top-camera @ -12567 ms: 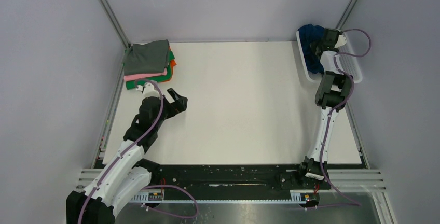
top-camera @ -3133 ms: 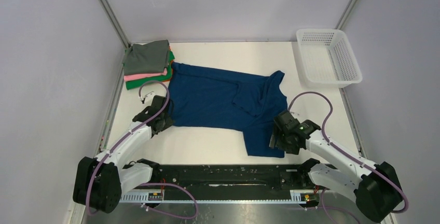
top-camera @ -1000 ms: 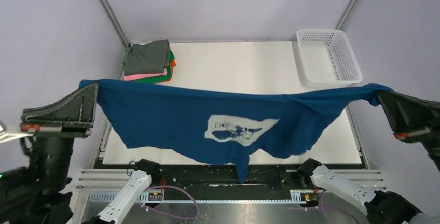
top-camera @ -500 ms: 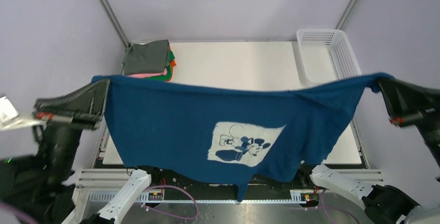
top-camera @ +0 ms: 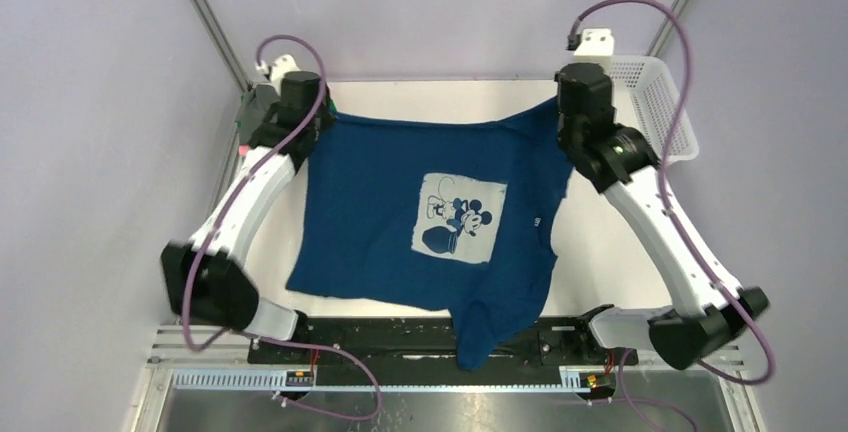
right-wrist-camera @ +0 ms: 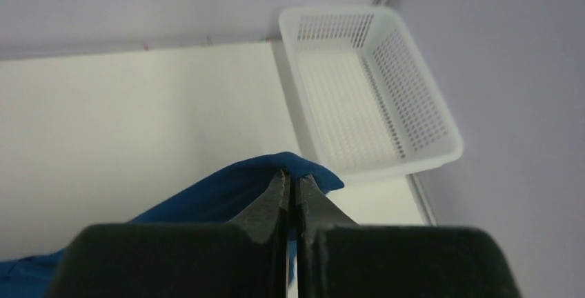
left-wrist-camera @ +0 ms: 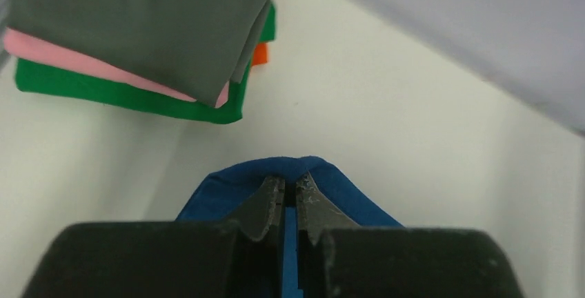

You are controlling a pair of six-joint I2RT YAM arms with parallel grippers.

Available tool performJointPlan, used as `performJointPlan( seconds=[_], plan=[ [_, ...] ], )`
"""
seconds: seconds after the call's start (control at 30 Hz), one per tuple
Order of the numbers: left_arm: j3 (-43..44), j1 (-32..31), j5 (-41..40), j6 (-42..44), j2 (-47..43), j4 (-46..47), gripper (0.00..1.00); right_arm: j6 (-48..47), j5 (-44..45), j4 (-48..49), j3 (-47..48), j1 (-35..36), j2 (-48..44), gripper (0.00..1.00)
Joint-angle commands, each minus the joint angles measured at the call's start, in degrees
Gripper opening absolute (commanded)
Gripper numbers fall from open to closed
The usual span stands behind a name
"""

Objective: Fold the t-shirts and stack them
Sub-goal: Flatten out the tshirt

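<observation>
Both claws are pinched tight on cloth: the left gripper nips one top corner of the dark blue t-shirt, and the right gripper nips the other. At the far right corner the white mesh basket shows its bare floor. Both arms reach to the far edge of the worktop, the left one beside the folded tees in the far left corner. The shirt stretches print-up between them, with a sleeve over the near edge.

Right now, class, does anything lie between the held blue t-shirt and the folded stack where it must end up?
Nothing visible does: only bare table separates the blue t-shirt, pinched by the left gripper, from the folded stack.
</observation>
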Motion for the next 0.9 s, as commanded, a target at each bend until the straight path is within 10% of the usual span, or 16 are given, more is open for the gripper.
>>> performJointPlan(
  seconds=[0.0, 0.37, 0.63, 0.7, 0.73, 0.77, 0.87],
  plan=[
    [5.0, 2.6, -0.8, 1.0, 14.7, 7.7, 0.0, 8.1, -10.6, 8.1, -1.4, -6.4, 7.1, 0.0],
    [30.6, 4.1, 5.4, 0.7, 47.0, 3.7, 0.0, 10.5, -16.1, 11.0, 8.9, -10.6, 32.8, 0.0],
    [39.6, 4.9, 4.0, -0.7, 55.8, 11.1, 0.24, 16.0, -20.9, 8.2, 29.7, -15.9, 53.3, 0.04],
    [47.8, 5.0, 6.5, -1.8, 59.6, 6.8, 0.47, 18.9, -24.5, 0.3, 45.9, -17.8, 61.5, 0.31],
    [51.8, 5.0, 8.6, -2.0, 61.2, 4.5, 0.83, 19.5, -28.0, -4.9, 54.9, -18.7, 65.9, 0.48],
    [53.9, 4.9, 11.2, -2.2, 61.8, 3.3, 0.97, 19.7, -31.0, -10.5, 62.0, -19.1, 69.5, 0.65],
    [51.1, 4.2, 15.0, -2.9, 58.2, 4.4, 0.99, 18.4, -36.5, -18.3, 67.6, -19.3, 71.5, 0.99]
  ],
)
